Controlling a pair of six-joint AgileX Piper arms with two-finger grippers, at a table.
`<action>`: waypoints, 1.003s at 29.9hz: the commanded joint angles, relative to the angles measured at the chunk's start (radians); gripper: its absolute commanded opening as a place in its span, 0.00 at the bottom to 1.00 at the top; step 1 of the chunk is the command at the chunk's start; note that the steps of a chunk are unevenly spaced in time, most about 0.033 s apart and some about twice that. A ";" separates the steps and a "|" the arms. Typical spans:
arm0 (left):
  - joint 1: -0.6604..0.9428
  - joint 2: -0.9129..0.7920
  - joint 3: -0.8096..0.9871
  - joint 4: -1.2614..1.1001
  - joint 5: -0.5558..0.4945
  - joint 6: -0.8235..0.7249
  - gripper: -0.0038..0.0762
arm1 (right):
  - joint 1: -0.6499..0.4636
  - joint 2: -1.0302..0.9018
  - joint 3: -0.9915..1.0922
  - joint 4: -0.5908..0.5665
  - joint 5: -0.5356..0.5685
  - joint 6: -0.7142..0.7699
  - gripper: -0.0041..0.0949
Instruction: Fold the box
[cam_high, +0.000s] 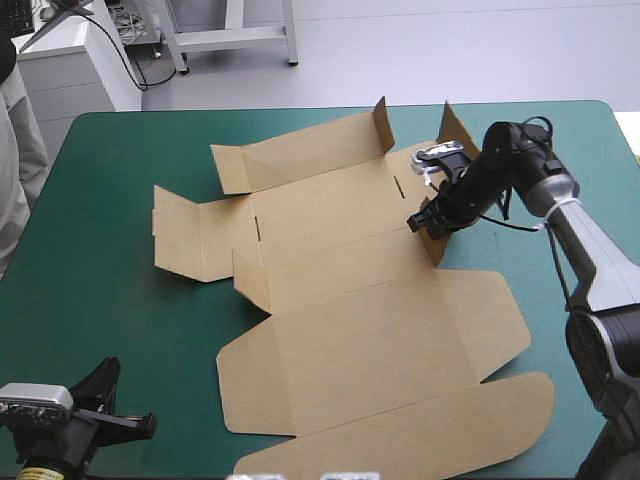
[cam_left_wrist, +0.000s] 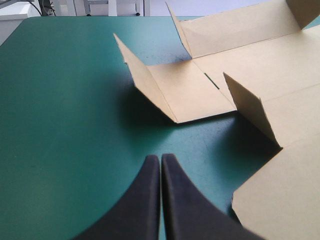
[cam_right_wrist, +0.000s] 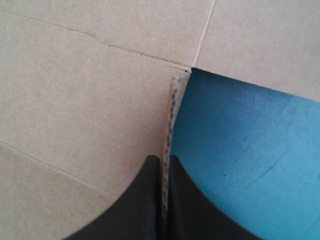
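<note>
Box (cam_high: 370, 310) flap, raised, edge pinched btwn right end effector (cam_right_wrist: 164, 160) tips.

A table (cam_high: 100, 300) with a teal-green cover is seen spreading ahead of the left gripper's fingers (cam_left_wrist: 145, 210) as far as a rounded corner. Beyond the table's far edge, well ahead of those fingers, a pale grey floor (cam_high: 450, 50) is shown, evenly lit. White frame legs (cam_high: 290, 35) are stood on it, and a white cabinet (cam_high: 70, 75) is placed off the far left corner, with black cables (cam_high: 125, 55) trailed beside it. Bare cover is also shown just beside the right gripper's fingers (cam_right_wrist: 145, 200).
</note>
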 joint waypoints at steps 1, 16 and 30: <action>-0.007 0.014 -0.021 -0.026 -0.072 -0.006 0.04 | 0.035 -0.014 -0.074 -0.009 0.024 -0.079 0.04; -0.007 0.014 -0.021 -0.026 -0.072 -0.006 0.04 | 0.175 0.123 -0.334 -0.117 0.023 -0.400 0.02; -0.007 0.014 -0.021 -0.026 -0.072 -0.006 0.04 | 0.273 0.204 -0.431 -0.113 -0.029 -0.850 0.02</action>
